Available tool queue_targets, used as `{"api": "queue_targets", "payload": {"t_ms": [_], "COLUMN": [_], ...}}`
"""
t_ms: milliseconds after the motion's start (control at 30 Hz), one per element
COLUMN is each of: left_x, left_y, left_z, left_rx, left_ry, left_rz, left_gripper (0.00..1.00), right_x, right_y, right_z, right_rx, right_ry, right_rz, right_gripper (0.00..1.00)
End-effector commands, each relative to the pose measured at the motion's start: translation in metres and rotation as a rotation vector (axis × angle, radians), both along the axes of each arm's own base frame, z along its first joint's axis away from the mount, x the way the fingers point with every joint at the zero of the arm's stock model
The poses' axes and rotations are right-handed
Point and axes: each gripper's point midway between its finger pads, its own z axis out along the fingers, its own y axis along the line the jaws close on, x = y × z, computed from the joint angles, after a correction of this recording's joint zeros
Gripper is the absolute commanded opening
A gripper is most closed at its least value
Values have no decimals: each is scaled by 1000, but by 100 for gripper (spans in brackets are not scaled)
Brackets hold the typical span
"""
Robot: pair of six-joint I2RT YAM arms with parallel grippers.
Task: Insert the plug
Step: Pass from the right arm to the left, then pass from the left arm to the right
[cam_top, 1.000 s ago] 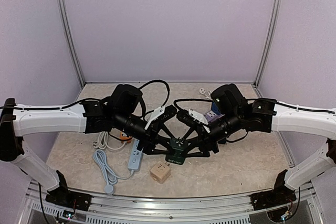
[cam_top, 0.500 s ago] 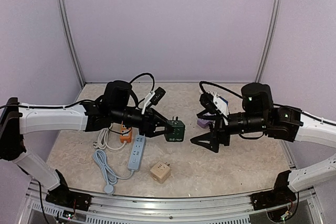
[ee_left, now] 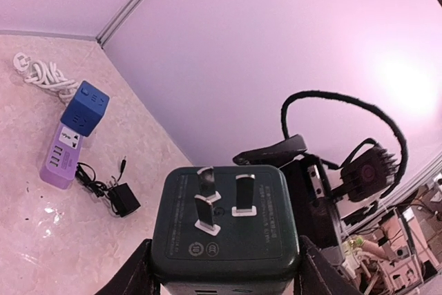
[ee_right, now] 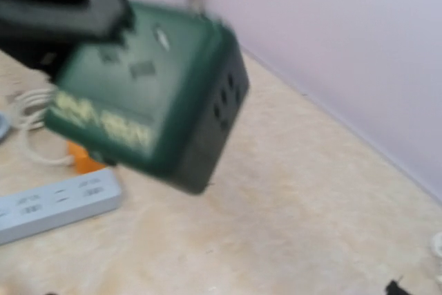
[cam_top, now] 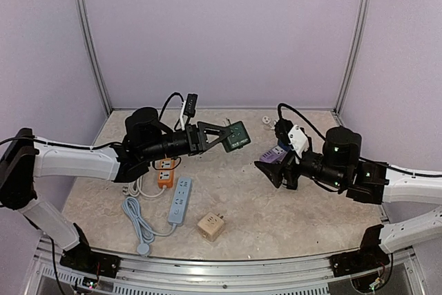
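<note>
The plug is a dark green cube (cam_top: 237,136) with three metal prongs (ee_left: 207,202) on one face. My left gripper (cam_top: 231,136) is shut on it and holds it in the air over the table's middle back. In the left wrist view the cube (ee_left: 224,233) fills the space between the fingers (ee_left: 138,274), prongs facing the camera. My right gripper (cam_top: 275,168) is open, holds nothing and sits right of the cube, well apart from it. The right wrist view shows the cube (ee_right: 148,122) blurred; its own fingers are out of frame.
A light blue power strip (cam_top: 179,200), an orange socket (cam_top: 164,174) and a white cord (cam_top: 137,217) lie at the left. A beige cube (cam_top: 210,226) sits near the front. A purple strip (ee_left: 61,157), a blue cube (ee_left: 84,107) and a black adapter (ee_left: 123,200) lie by the right gripper.
The right gripper let go of the green cube, opened and pulled back to the right. The left gripper took over the cube in the air and carried it up and toward the back.
</note>
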Motion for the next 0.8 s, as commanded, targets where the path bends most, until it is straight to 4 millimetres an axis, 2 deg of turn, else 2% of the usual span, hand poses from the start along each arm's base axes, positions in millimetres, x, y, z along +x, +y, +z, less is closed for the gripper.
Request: {"api": "queue_targets", "payload": {"t_ms": [0,100,200,333,400,500,633,767], "left_x": [4,5,7,12,19,20,18,15], "left_y": [0,-2,-6,-19,-32,-40,-42,-42], "left_z": [48,54,51,36,12,1,9,19], "left_rx": [-244,-321,-410,-514,-508,-494,-503,-517], "left_ry": [-9,5,58,166,248,246,215,198], "left_rz": [61,58,39,-11,-26,-3,6,-10], "left_gripper": [0,0,0,0,0,0,0,0], "right_x": [19,21,19,16,16,15,15,12], "right_y": [-3,2,5,11,16,24,27,20], "right_z": [22,20,27,33,33,27,19,23], "right_rx": [92,112,162,204,194,157,123,153], "right_ry": [-117,-139,-174,-222,-235,-242,-244,-254], "right_rz": [-104,-104,-85,-67,-69,-68,-85,-103], "right_gripper": [100,100,99,97,97,97,98,99]}}
